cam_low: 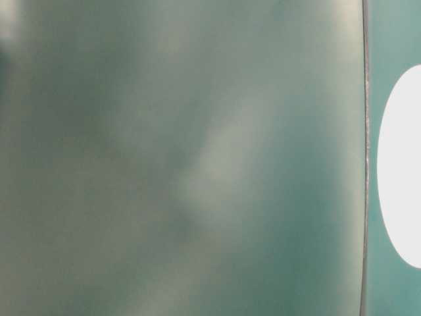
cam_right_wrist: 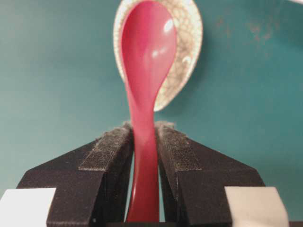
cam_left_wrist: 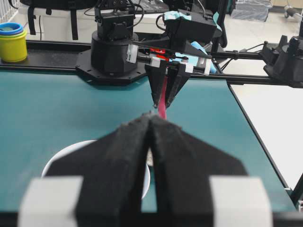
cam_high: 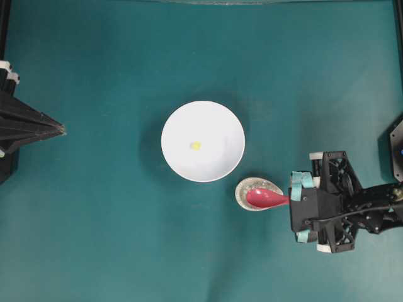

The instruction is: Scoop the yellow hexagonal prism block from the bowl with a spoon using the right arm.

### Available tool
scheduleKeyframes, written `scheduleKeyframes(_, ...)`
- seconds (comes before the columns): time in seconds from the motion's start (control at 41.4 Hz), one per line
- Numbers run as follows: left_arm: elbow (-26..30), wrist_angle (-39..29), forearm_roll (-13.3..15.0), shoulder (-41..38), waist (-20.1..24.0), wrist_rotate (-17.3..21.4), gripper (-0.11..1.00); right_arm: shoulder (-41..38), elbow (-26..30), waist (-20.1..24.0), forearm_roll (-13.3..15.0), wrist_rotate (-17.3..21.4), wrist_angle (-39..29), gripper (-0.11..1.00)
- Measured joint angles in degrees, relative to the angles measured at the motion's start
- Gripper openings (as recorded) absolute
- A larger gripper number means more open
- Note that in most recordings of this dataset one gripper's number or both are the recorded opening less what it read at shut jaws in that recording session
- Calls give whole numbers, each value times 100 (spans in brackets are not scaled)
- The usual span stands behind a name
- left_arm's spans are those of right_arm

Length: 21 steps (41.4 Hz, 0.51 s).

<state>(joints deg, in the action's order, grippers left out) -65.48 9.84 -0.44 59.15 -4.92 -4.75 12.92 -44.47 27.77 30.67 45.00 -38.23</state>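
R gripper (cam_right_wrist: 144, 142) pads tight on spoon (cam_right_wrist: 147, 52) handle, scoop over speckled rest (cam_right_wrist: 189, 52).

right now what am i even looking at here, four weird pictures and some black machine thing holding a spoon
These are four cameras on one moment of a two-armed robot working at a teal table. The overhead view looks straight down. Two cameras ride on the robot's wrists, so each shows its own pincer up close. The table-level view is mostly blur, with only an edge of something white at the right.

On the table sits a white bowl with a tiny yellow block inside. Beside it is a small speckled spoon rest.

The right pincer is closed on the handle of a pink-red spoon, whose scoop is over the rest. The left pincer is shut on nothing, well away from the bowl.
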Motion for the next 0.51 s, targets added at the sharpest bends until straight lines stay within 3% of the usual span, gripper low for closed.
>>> scheduleKeyframes(0.508,0,0,0,0,0,0,1,-202,-44,-26,0,26,88,26)
